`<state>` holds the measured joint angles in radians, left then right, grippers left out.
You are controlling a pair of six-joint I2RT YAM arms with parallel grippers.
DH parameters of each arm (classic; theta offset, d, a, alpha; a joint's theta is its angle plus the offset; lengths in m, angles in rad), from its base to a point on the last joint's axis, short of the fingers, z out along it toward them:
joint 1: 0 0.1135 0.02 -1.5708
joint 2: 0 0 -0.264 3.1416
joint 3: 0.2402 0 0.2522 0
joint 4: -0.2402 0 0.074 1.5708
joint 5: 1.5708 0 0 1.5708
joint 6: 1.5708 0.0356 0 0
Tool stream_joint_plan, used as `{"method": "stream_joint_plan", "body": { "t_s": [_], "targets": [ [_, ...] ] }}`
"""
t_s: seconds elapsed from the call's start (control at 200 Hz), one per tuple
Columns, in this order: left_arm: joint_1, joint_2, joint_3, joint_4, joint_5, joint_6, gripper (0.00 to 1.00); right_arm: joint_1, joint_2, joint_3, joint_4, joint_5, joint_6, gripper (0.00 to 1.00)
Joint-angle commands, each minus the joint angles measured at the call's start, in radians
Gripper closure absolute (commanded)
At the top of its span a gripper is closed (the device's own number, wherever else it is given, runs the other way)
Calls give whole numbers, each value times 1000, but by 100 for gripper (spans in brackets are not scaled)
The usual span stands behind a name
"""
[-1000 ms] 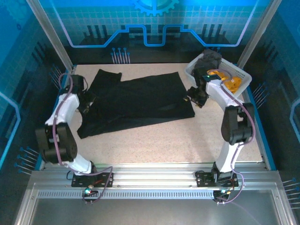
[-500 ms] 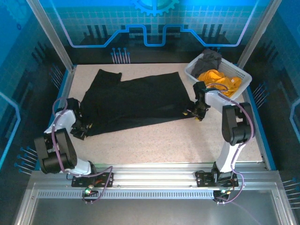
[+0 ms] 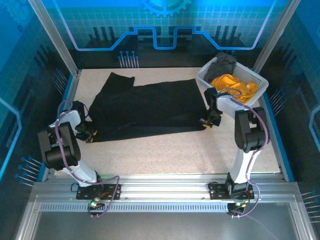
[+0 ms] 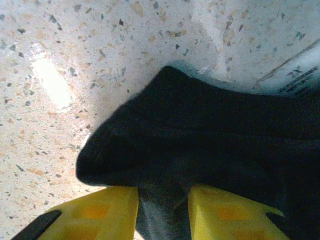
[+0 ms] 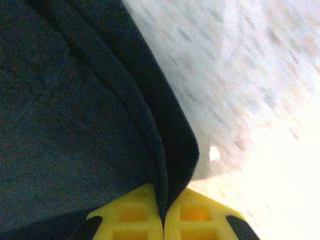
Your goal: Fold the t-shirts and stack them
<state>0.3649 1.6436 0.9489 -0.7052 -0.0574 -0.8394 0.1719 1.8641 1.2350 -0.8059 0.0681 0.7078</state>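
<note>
- I'm looking down on the black t-shirt [image 3: 145, 107], which is lying spread nearly flat across the far half of the counter [image 3: 175, 150], with its near hem running left to right.
- The left end effector [image 3: 90, 133] is sitting at the near-left corner of that hem. In the left wrist view its yellow fingers [image 4: 105, 212] are standing a little apart with a wad of black cloth bunched between them. I'm not able to judge whether it is gripping the corner yet, or how firmly.
- The right end effector [image 3: 206, 121] is sitting at the near-right corner. Its wrist view shows the jaws pressed fully together on a doubled edge of the same cloth, so that side is looking secure.
- The orange-yellow t-shirt [image 3: 232, 82] and the dark grey t-shirt [image 3: 222, 62] are waiting in the white basket [image 3: 260, 82] at the far right, just behind the right arm.
- I'm reading this as the first fold of the first shirt, so most of the task is lying ahead.
- To do it well, I'm planning to raise both corners together and level, just enough to clear the counter, keeping the hem taut between the arms without stretching it.
- I'm aiming to carry the hem away from me over the body of the shirt and lay it down square.
- I'm minding the right elbow near the basket, and watching the left corner for slipping.
</note>
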Motion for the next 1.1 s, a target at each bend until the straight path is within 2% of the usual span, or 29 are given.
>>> {"method": "stream_joint_plan", "body": {
  "t_s": [0.0,0.155,0.31,0.48,0.555,0.59,0.63,0.705,0.78,0.87,0.98,1.095],
  "targets": [
    [14,-37,-29,-49,-24,26,70,3,-110,-107,-117,48,27,100],
    [18,-127,-159,-55,1,-12,74,-5,-218,-235,-128,44,35,100],
    [43,-206,-243,-72,21,-33,78,-18,-262,-289,-142,45,32,100],
    [70,-281,-277,-81,19,-61,77,-41,-286,-322,-153,42,46,100],
    [72,-294,-267,-91,30,-84,73,-51,-294,-326,-154,28,54,100],
    [70,-307,-261,-99,33,-98,70,-53,-298,-322,-161,26,60,94],
    [69,-326,-247,-113,36,-113,66,-54,-310,-312,-171,26,69,83],
    [54,-330,-183,-173,26,-131,52,-54,-352,-287,-197,44,87,62],
    [-4,-329,-121,-205,31,-153,45,-44,-420,-265,-191,53,99,50],
    [-128,-345,-68,-218,44,-224,42,-24,-487,-247,-120,-4,79,46],
    [-307,-402,-83,-158,72,-387,40,7,-503,-256,70,-216,27,42],
    [-454,-370,-148,-70,158,-542,38,63,-465,-255,286,-458,4,36]
  ]
}}
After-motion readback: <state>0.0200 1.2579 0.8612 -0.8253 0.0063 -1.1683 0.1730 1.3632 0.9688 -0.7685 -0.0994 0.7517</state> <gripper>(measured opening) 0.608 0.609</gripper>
